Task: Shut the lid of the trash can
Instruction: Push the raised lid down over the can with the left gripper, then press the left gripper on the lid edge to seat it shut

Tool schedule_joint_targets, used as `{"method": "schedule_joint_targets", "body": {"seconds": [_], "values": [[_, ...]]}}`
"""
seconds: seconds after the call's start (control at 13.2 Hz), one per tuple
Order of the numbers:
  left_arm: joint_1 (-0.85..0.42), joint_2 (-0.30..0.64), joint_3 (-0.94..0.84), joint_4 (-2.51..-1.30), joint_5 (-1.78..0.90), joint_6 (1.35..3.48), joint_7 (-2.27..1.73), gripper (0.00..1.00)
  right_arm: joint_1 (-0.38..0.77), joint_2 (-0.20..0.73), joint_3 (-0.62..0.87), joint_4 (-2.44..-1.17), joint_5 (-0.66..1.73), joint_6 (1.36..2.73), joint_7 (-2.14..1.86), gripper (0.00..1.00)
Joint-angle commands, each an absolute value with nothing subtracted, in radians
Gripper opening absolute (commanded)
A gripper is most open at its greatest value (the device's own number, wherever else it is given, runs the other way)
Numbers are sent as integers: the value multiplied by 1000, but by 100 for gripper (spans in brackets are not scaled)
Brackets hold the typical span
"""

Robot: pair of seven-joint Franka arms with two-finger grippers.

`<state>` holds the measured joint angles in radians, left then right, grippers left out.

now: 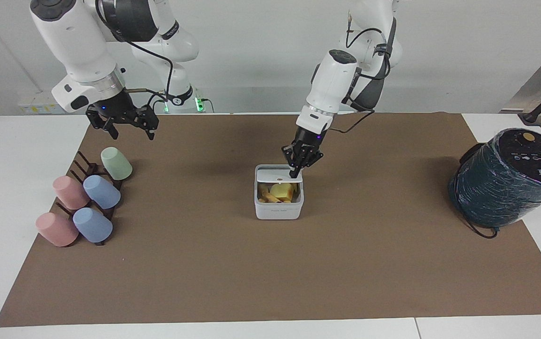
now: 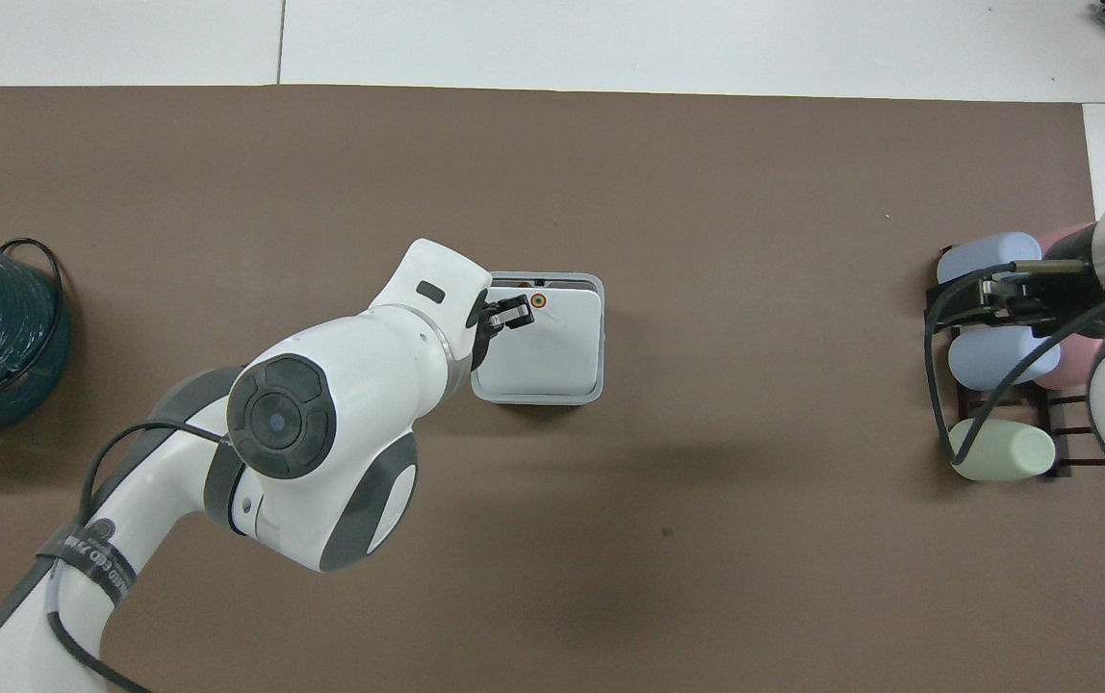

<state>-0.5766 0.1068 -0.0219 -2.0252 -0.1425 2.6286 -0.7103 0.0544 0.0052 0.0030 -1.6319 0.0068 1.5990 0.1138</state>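
The left pincer (image 1: 294, 173) comes down at a slant onto the square white hinged plastic lid (image 1: 277, 175), its dark fingertips (image 2: 518, 310) drawn together and pressing on the lid's top close to the corner toward the left arm's end of the worktop (image 1: 25, 282), just beside the small orange-brown dot (image 2: 539, 299) that sits by the lid's free edge. Under that pincer the lid is tipped most of the way down over the small white cube-shaped plastic trash can (image 1: 279, 208) with rounded corners; in the facing view a gap remains under the free edge, and yellow and tan food scraps (image 1: 277, 192) show through it inside the can, while from overhead the lid covers nearly the whole opening inside the grey rim. The can stands at the middle of the brown mat (image 1: 270, 273) that covers the worktop. Well apart from the left pincer, at the left arm's end of the worktop, a large dark round wrapped cylinder (image 1: 511, 176) leans at the mat's edge with a black cable at its foot. At the right arm's end the right pincer (image 1: 130, 130) waits in the air with its fingers spread apart, over a dark wooden rack (image 1: 86, 165) on which lie a pale green plastic cup (image 1: 116, 163), two blue cups (image 1: 101, 191) and two pink cups (image 1: 70, 192).
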Motion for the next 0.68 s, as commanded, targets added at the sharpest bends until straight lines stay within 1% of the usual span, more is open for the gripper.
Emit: {"method": "schedule_joint_targets", "body": {"seconds": [0.0,0.08,0.15,0.61], "values": [[-574,204,-26,-1967,-158,2698,-715,8,58,-11,-5,-1651,23,1598,120,100],[-577,248,-26,-1941,-158,2721,-716,8,58,-11,-5,-1651,23,1598,120,100],[-580,271,-26,-1930,-158,2724,-716,8,58,-11,-5,-1651,21,1598,120,100],[-589,291,-26,-1953,-160,2712,-709,8,58,-11,-5,-1651,21,1598,120,100]]}}
